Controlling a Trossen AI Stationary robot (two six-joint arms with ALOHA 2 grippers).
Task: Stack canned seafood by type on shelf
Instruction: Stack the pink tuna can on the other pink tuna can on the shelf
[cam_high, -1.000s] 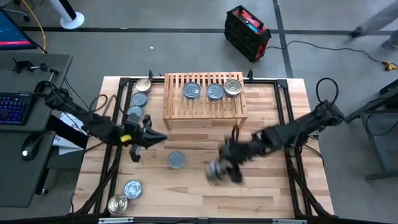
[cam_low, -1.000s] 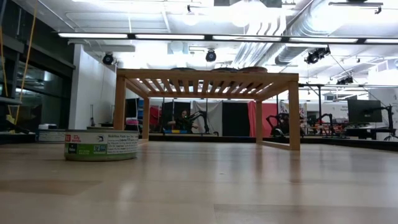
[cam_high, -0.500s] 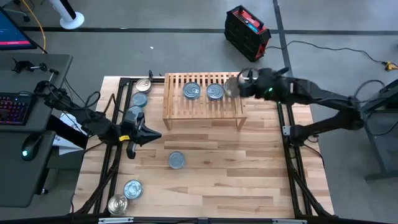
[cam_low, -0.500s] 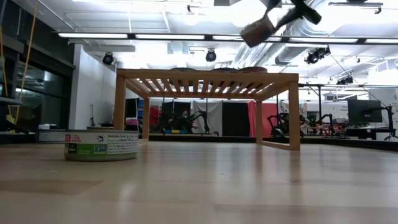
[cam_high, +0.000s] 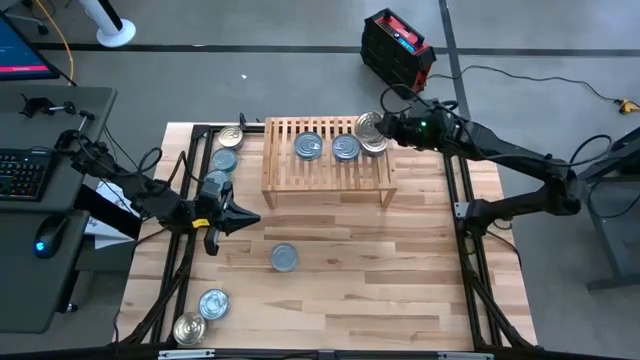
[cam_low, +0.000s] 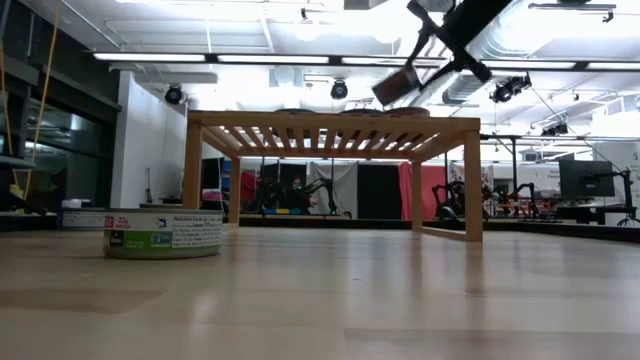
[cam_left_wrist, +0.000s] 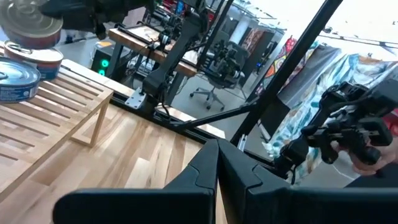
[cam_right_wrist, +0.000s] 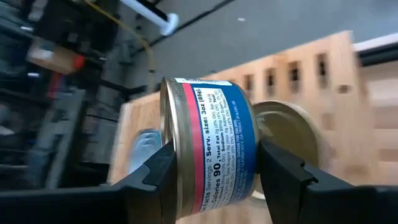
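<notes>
My right gripper (cam_high: 383, 128) is shut on a tin with a blue and red label (cam_right_wrist: 214, 149), held in the air over the far right end of the wooden slatted shelf (cam_high: 328, 172). In the low view the tin (cam_low: 397, 85) is tilted above the shelf top. Three tins lie flat on the shelf: two bluish-silver (cam_high: 309, 147) (cam_high: 346, 148) and one silver-gold (cam_high: 376, 143), which sits just below the held tin. My left gripper (cam_high: 238, 216) is shut and empty over the table's left side. My right gripper pinches the tin between its two fingers, one finger (cam_right_wrist: 155, 177) on the lid side (cam_right_wrist: 169, 140) and the other (cam_right_wrist: 286, 177) on the bottom side. The fingers come from the table's right, slanting down. The tin is lifted clear and tilted, its label wall toward the wrist camera.
Three tins (cam_high: 231, 137) (cam_high: 225, 160) (cam_high: 216, 183) lie in a row left of the shelf. One tin (cam_high: 285, 258) lies mid-table, and also shows in the low view (cam_low: 163, 233). Two more (cam_high: 213, 304) (cam_high: 190, 328) lie at the near left corner.
My right gripper has carried the tin from high over the table's near middle, up and toward the far edge, to above the shelf's right end. In the last half second it has moved a little toward the left and down. The tin stays tilted in the hold.
</notes>
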